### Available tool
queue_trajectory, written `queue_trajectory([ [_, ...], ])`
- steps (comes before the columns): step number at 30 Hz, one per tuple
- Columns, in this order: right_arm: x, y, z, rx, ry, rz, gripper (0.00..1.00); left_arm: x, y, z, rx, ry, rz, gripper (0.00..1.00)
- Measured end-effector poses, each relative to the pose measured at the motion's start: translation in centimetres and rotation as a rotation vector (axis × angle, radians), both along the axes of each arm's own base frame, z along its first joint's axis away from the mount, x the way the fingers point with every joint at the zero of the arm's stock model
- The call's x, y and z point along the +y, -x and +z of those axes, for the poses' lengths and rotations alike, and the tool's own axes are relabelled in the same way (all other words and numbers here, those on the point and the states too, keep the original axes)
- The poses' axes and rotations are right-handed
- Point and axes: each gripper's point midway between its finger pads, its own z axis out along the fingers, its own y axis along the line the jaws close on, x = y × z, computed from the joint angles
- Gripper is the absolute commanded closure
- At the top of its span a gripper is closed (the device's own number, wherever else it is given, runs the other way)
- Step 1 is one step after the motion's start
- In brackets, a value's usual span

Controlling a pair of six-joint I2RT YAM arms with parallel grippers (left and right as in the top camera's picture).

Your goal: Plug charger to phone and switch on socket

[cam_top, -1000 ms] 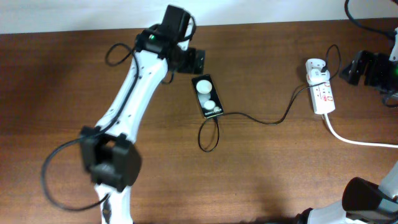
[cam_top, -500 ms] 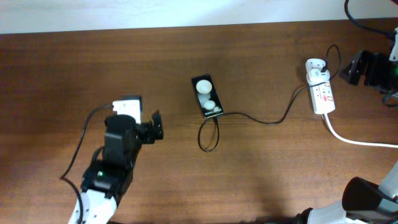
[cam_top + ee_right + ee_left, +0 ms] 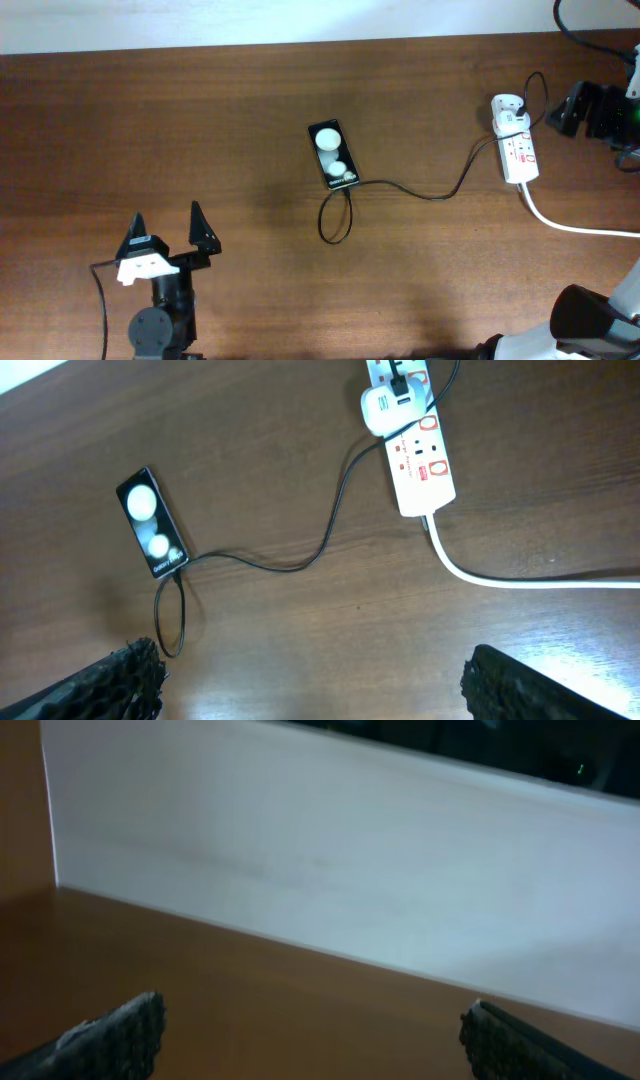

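I drew my left arm back across the table. A second ago my left gripper (image 3: 167,232) hung just beside the far end of the phone (image 3: 333,154). Half a second ago it was halfway back. It ended well apart from the phone, which lay far ahead and right of my widely spread jaws.

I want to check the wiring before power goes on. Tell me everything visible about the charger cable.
The charger is a thin black cable lying slack on the wooden table. One end joins a white plug adapter seated in the socket. From there it sags leftward, curls into one loop near the phone and reaches the phone's lower end; whether the tip is seated cannot be told.
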Motion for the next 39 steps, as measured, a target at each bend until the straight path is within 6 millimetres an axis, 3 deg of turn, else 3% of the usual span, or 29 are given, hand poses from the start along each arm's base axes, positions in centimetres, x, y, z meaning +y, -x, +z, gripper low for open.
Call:
queue_trajectory([
  [10, 0.0, 0.0, 0.0, 0.002, -0.001, 0.0, 0.01, 1.5, 1.7, -2.3, 0.067, -0.001, 0.059, 0.01],
  [13, 0.0, 0.0, 0.0, 0.002, -0.001, 0.0, 0.01, 1.7, 1.7, -5.1, 0.179, -0.003, 0.068, 0.01],
  [20, 0.0, 0.0, 0.0, 0.002, -0.001, 0.0, 0.01, 1.6, 1.7, -5.1, 0.199, -0.111, 0.064, 0.01],
  [24, 0.0, 0.0, 0.0, 0.002, -0.001, 0.0, 0.01, 0.4, 1.6, -5.3, 0.215, -0.207, 0.001, 0.01],
  [39, 0.0, 0.0, 0.0, 0.002, -0.001, 0.0, 0.01, -1.0, 1.4, -5.6, 0.217, -0.228, -0.082, 0.01],
])
